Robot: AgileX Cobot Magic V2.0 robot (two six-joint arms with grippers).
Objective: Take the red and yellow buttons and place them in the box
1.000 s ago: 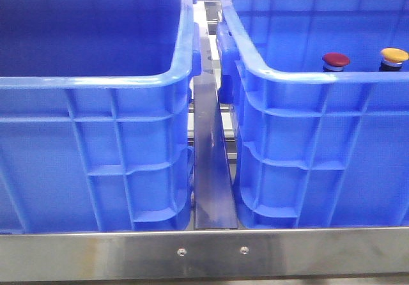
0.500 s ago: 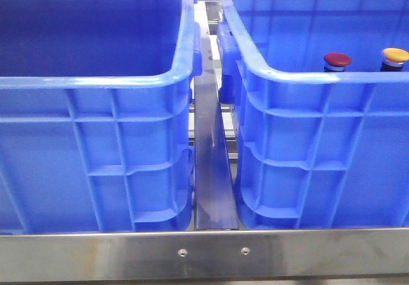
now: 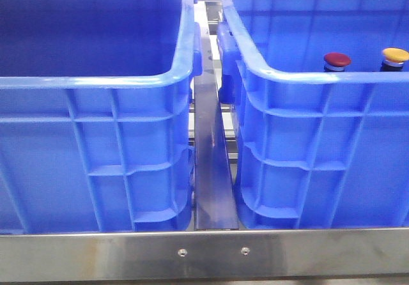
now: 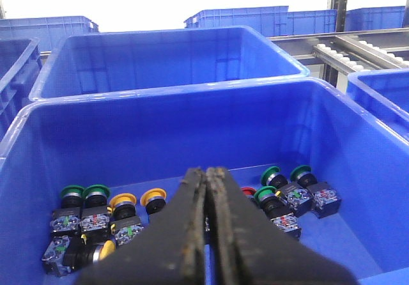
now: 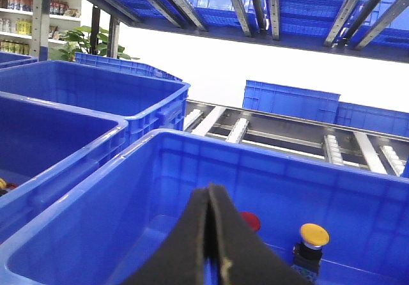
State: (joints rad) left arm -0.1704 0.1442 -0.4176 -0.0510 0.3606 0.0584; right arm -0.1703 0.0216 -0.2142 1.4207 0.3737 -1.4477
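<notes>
Left end effector (image 4: pixel 208 176) pressed together, nothing between the dark fingers (image 4: pixel 192 234), hanging over a blue bin (image 4: pixel 358 125) of mixed push buttons. Green caps (image 4: pixel 96 192), yellow caps (image 4: pixel 153 197) and grey-black bodies scattered over that bin's floor; a sliver of red cap (image 4: pixel 248 191) peeking out right beside the fingers, mostly covered by them.

Right end effector (image 5: pixel 209 199) likewise closed tight and empty, poised above the second blue bin (image 5: pixel 77 215). Down inside it, standing upright near the far wall: red button (image 5: pixel 251 220), half hidden behind the fingertip, and yellow button (image 5: pixel 314 235) just beside it, apart from one another, dark body visible beneath the yellow cap.

From the front, neither arm in sight. Only the domed tops showing over the right bin's rim (image 3: pixel 307 74): red button (image 3: pixel 337 59) and yellow button (image 3: pixel 395 55), bodies cut off by the wall. Left bin's (image 3: pixel 96 138) interior showing only bare walls from this low angle, floor out of view.

Steel frame rail (image 3: pixel 211 253) across the front, a metal divider (image 3: pixel 214 170) between the two bins. Roller conveyor (image 5: pixel 287 138), overhead racking and more blue crates (image 5: pixel 291 100) behind, a leafy plant (image 5: pixel 80 42) off by some shelves.
</notes>
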